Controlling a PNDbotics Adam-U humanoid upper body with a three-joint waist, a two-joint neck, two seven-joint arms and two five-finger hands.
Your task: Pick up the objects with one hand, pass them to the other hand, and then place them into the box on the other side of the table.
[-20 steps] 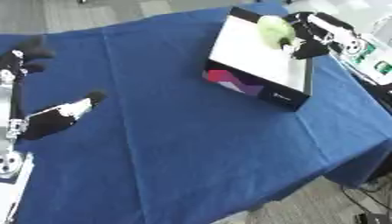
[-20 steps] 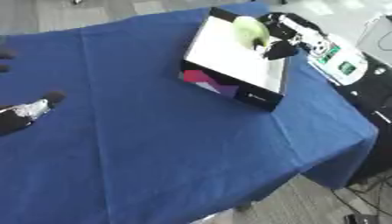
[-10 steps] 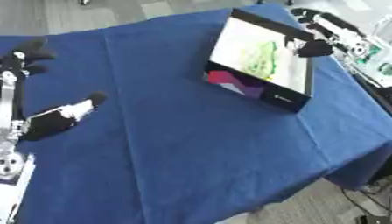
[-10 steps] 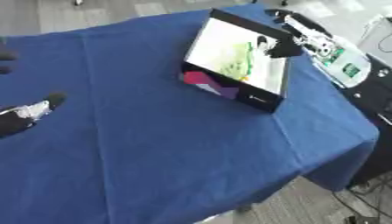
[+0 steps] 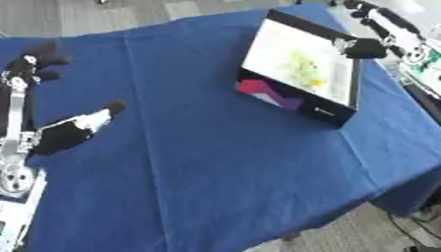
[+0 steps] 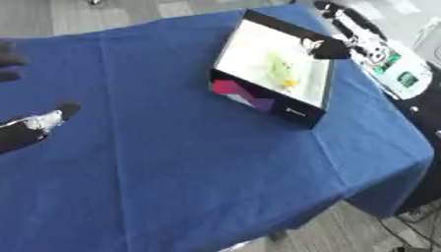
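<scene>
A desk (image 5: pixel 215 162) covered with a blue cloth is seen from above. Toward its far right side a shallow box (image 5: pixel 300 69) with black walls and a white floor is set, with a pink and purple patch on its near outer wall. Inside the box a yellow-green object (image 5: pixel 305 69) lies on the white floor, near the middle. It is blurred, so its kind cannot be told; its long axis runs from the far wall of the box toward the near wall, slightly slanted to the right.

The right hand (image 5: pixel 365 48) is held over the far right rim of the box, apart from the object; its fingers are open with nothing in them. The left hand (image 5: pixel 67 133) is seen at the left edge, above the cloth, with its fingers relaxed and empty.
</scene>
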